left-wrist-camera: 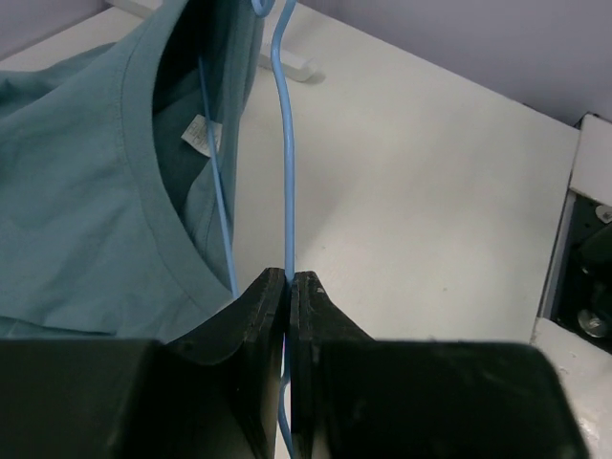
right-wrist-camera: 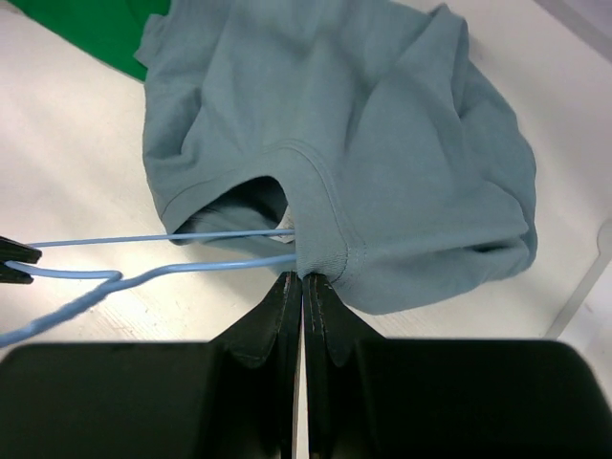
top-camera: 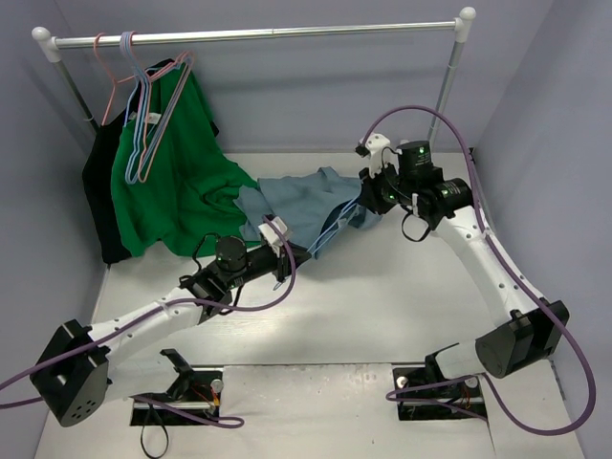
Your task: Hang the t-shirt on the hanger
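Observation:
The grey-blue t-shirt (top-camera: 304, 203) lies bunched on the table, its round neck facing the arms. The light-blue wire hanger (top-camera: 331, 229) reaches part way into the neck opening. In the left wrist view my left gripper (left-wrist-camera: 289, 278) is shut on the hanger's wire (left-wrist-camera: 284, 143), with the t-shirt's collar (left-wrist-camera: 134, 182) just to its left. In the right wrist view my right gripper (right-wrist-camera: 303, 277) is shut on the edge of the t-shirt's collar (right-wrist-camera: 330, 244), and two hanger wires (right-wrist-camera: 191, 235) run into the neck beside it. In the top view the left gripper (top-camera: 300, 251) and right gripper (top-camera: 361, 201) flank the neck.
A bright green shirt (top-camera: 167, 177) and a black garment (top-camera: 98, 191) hang with thin pink hangers (top-camera: 143, 105) at the left of the rail (top-camera: 258, 35). The green shirt's hem touches the t-shirt. The rack's right post (top-camera: 447, 91) stands behind the right arm.

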